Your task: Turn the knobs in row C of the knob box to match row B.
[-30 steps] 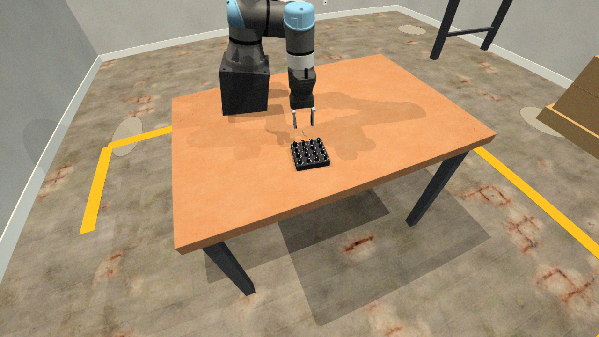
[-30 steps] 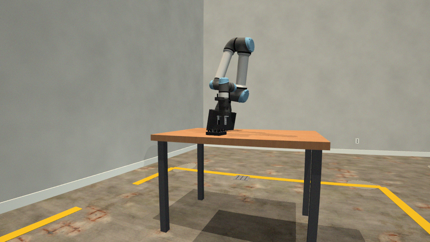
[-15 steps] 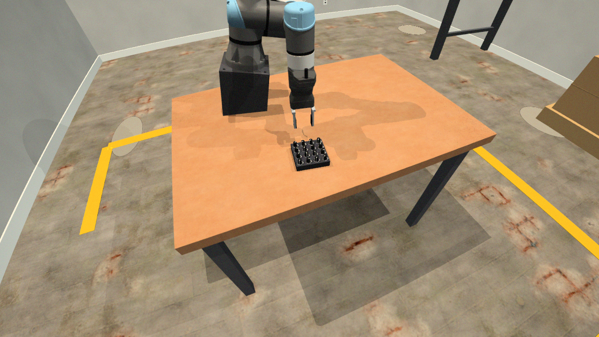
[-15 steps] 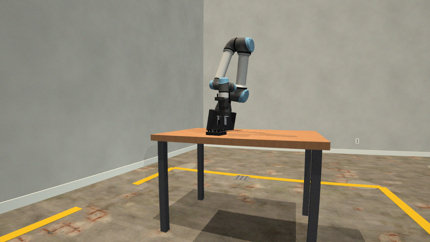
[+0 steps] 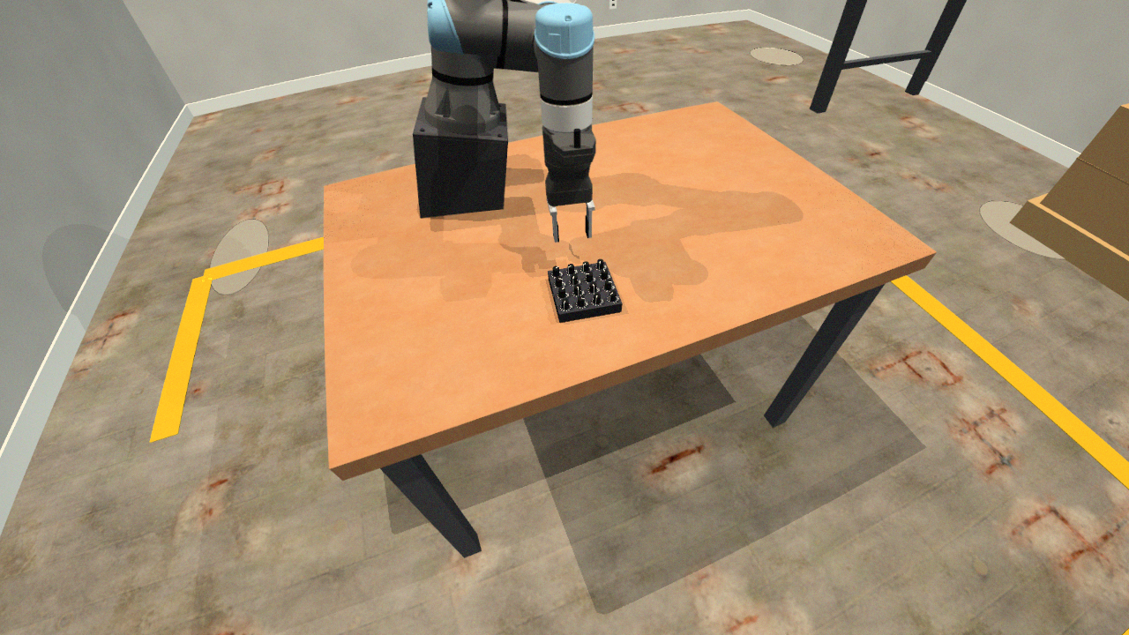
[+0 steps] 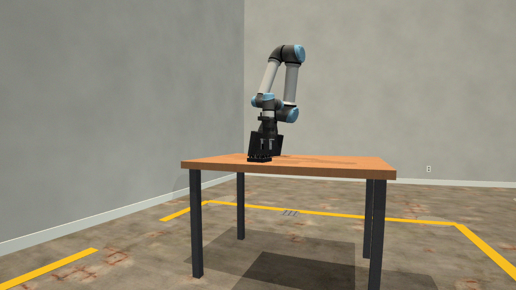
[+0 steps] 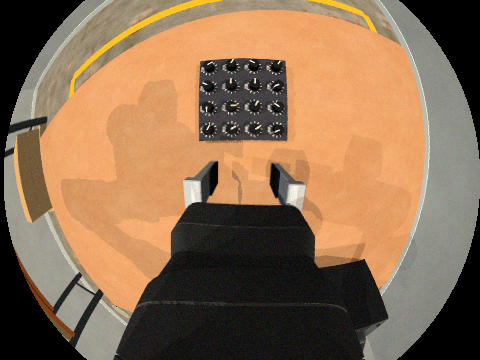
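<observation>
Gripper (image 5: 571,235), spread wide and empty, hangs above the orange wooden worktop (image 5: 442,370) just behind the square black knob box (image 5: 584,290), probably to survey its knobs.

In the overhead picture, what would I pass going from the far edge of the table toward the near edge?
Black block under the arm → open, empty gripper → knob box → bare orange table top up to the near edge.
</observation>
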Action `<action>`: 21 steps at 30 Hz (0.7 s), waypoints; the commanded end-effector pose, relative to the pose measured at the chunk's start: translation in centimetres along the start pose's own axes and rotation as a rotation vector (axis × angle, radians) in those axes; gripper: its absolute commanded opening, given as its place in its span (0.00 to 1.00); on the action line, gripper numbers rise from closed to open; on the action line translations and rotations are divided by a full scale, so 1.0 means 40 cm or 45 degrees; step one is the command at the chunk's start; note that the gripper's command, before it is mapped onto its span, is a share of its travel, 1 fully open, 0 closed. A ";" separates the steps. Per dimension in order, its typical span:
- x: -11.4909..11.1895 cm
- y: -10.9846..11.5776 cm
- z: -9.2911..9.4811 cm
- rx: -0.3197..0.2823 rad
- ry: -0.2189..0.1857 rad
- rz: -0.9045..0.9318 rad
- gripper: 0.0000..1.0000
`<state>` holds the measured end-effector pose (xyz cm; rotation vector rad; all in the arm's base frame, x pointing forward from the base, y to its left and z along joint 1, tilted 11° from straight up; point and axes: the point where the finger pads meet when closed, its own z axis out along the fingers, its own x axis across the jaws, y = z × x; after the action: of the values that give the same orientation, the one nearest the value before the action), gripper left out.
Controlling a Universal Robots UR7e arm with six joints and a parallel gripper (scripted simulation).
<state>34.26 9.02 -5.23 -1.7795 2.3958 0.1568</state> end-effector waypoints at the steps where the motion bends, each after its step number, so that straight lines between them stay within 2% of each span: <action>1: 0.000 -0.002 -0.001 0.001 0.000 0.005 1.00; 12: 0.001 -0.022 -0.003 0.001 0.000 0.109 1.00; 21: 0.002 -0.076 -0.010 0.001 0.000 0.399 1.00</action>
<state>36.06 8.33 -4.97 -1.5342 2.5674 0.1827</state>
